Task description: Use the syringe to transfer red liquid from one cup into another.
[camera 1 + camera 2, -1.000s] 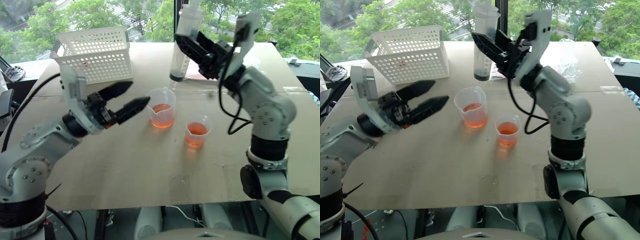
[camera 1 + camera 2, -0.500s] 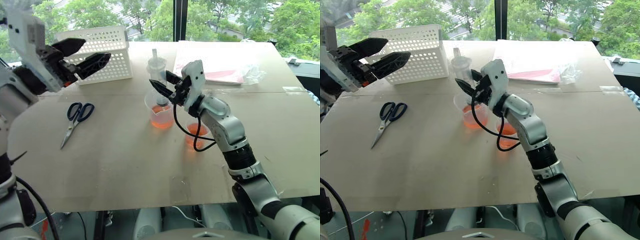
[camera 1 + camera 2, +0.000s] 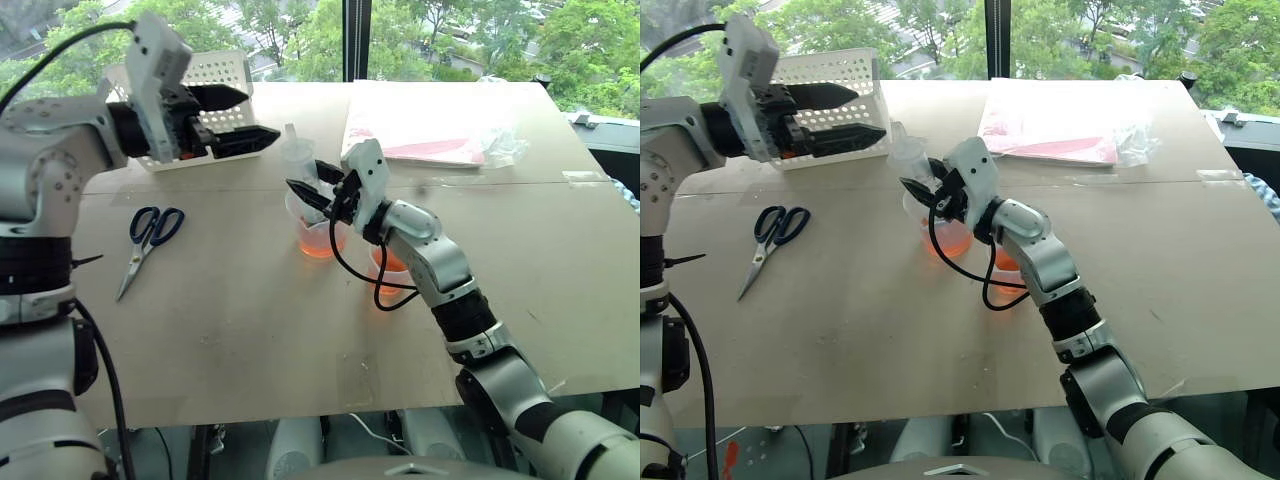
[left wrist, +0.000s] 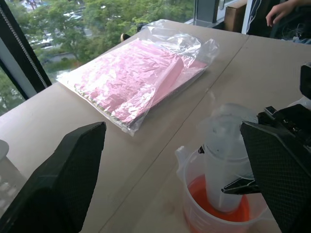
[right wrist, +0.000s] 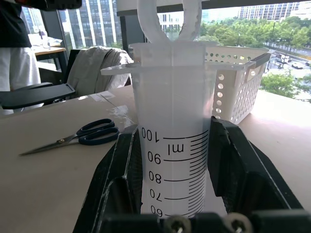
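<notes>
Right gripper (image 3: 308, 187) clamps the syringe (image 3: 299, 160) upright, its tip down inside the spouted beaker (image 3: 318, 228) with red liquid (image 4: 216, 213) around it. Smaller cup (image 3: 392, 268), also holding orange-red liquid, sits just beside the beaker, partly behind the right arm. Left gripper (image 3: 252, 116) hangs wide open and empty in front of the white basket (image 3: 845, 85); scissors (image 3: 148, 238) lie on the table (image 3: 250, 340) well apart.

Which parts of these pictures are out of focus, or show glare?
Left wrist view: the left gripper's own fingers are near and soft, and the plastic bag glares. Right wrist view: the syringe is sharp; the scissors are softer.
</notes>
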You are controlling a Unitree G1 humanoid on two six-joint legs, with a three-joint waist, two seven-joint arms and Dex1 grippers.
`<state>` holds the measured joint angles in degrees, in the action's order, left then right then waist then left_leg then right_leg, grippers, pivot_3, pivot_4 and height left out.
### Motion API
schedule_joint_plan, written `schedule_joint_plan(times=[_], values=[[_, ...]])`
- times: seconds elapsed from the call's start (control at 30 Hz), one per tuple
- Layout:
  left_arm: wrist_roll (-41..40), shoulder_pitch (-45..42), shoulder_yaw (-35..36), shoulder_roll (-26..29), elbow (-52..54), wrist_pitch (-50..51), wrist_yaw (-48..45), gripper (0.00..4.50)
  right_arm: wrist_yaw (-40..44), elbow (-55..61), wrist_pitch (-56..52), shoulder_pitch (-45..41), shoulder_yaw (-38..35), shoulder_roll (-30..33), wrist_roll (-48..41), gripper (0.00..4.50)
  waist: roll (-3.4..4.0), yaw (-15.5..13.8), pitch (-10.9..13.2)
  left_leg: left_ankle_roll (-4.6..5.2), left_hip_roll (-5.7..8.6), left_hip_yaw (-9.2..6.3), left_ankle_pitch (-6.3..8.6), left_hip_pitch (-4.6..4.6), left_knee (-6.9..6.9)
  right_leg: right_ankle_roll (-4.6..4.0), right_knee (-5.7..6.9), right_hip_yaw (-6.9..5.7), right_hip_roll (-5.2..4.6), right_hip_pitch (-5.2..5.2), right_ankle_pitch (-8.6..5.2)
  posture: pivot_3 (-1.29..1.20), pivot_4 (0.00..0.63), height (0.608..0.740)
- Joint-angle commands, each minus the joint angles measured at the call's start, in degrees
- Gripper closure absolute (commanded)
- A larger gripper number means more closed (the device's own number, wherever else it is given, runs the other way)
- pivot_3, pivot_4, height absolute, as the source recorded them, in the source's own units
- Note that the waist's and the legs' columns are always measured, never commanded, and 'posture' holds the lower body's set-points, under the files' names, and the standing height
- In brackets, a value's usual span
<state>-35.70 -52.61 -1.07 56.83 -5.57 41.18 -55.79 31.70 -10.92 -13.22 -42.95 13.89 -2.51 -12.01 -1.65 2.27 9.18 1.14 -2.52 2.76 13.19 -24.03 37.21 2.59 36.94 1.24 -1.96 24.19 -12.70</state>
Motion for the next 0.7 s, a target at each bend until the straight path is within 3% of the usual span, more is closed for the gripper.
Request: schedule_joint_plan(times=[0.03, 0.3, 0.4, 0.63, 0.7], values=[[4.1, -2.2, -0.9, -0.9, -0.4, -4.1, -3.2, 0.0, 1.3, 2.1, 1.0, -1.4, -0.8, -1.1, -1.4, 3.06, -0.01, 0.0, 0.0, 0.0, 0.0, 0.0, 0.0, -0.03, 0.0, 0.0, -0.01, -0.01, 0.0, 0.01, 0.0, 0.0, 0.15, 0.74], [9.1, -5.0, -2.2, -8.3, -1.4, -7.4, -3.7, 0.0, 4.2, 1.5, -0.3, -1.2, 0.2, -0.5, -0.9, 3.06, -0.02, -0.2, 0.0, 0.01, 0.0, -0.02, 0.0, -0.08, 0.07, 0.01, 0.03, -0.02, -0.01, 0.03, 0.01, 0.0, 0.15, 0.74], [11.5, -5.2, -2.7, -9.7, -2.1, -9.7, -4.6, 0.77, 4.9, 1.1, -0.7, -1.5, 0.1, -0.5, -1.0, 3.06, -0.02, -0.2, 0.0, 0.01, 0.0, -0.02, 0.0, -0.08, 0.09, 0.01, 0.05, -0.02, -0.01, 0.03, 0.01, 0.0, 0.15, 0.74], [14.0, -5.5, -2.4, -11.6, -3.4, -11.1, -6.6, 4.33, 6.0, -0.2, -0.5, -2.7, -0.2, -0.4, -0.4, 3.06, -0.03, 0.0, 0.0, 0.01, 0.0, -0.02, 0.0, -0.08, 0.08, 0.01, 0.06, -0.01, 0.0, 0.03, 0.01, 0.0, 0.15, 0.74], [14.1, -5.7, -2.1, -12.0, -4.0, -11.6, -7.3, 4.5, 6.3, -0.3, -0.6, -2.8, -0.1, -0.4, -0.3, 3.06, -0.02, 0.0, 0.0, 0.01, 0.0, -0.02, 0.0, -0.08, 0.08, 0.01, 0.06, -0.01, 0.0, 0.03, 0.01, 0.0, 0.15, 0.74]])
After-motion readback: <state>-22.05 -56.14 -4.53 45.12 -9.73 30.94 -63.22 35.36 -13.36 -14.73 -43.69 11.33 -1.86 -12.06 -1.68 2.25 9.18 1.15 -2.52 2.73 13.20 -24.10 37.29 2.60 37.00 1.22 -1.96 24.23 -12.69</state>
